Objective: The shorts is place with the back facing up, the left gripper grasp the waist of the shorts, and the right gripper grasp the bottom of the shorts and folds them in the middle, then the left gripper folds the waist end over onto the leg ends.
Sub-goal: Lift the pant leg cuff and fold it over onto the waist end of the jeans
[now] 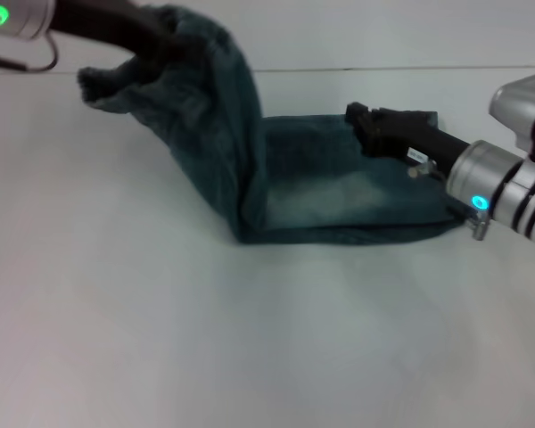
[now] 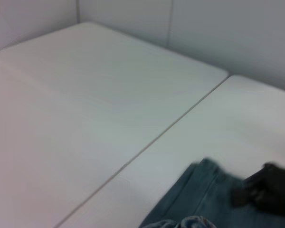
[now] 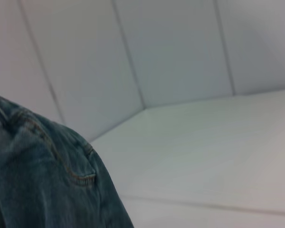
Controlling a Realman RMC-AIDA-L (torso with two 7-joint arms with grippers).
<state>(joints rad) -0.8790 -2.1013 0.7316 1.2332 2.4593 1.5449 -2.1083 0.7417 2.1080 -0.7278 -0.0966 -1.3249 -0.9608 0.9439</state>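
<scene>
- Shorts (image 1: 339, 192) made of blue-green denim lie on the white table (image 1: 250, 339), and we see them a little to the right of the middle in the head view.
- One part of the shorts lies flat on the table, and the other part stands up from a fold on the left side of the flat part.
- We see the raised part go up and lean away to the left, high above the table.
- Our left gripper (image 1: 165, 45) is at the top left of the head view, up in the air, and its black fingers are closed on the raised cloth.
- The ruffled waist (image 1: 102, 85) hangs just below and to the left of that gripper.
- Our right gripper (image 1: 366, 125) comes in from the right and is a little above the flat part of the shorts, near the far edge.
- We cannot tell if its fingers are apart or together.
- A small white label (image 1: 417, 155) shows on the black arm behind that gripper.
- In the left wrist view we see a corner of the denim on the table, with the right gripper (image 2: 266, 190) as a dark shape on it.
- In the right wrist view we see the raised denim up close, with orange stitching (image 3: 83, 178) on it and white walls (image 3: 171, 52) behind.
</scene>
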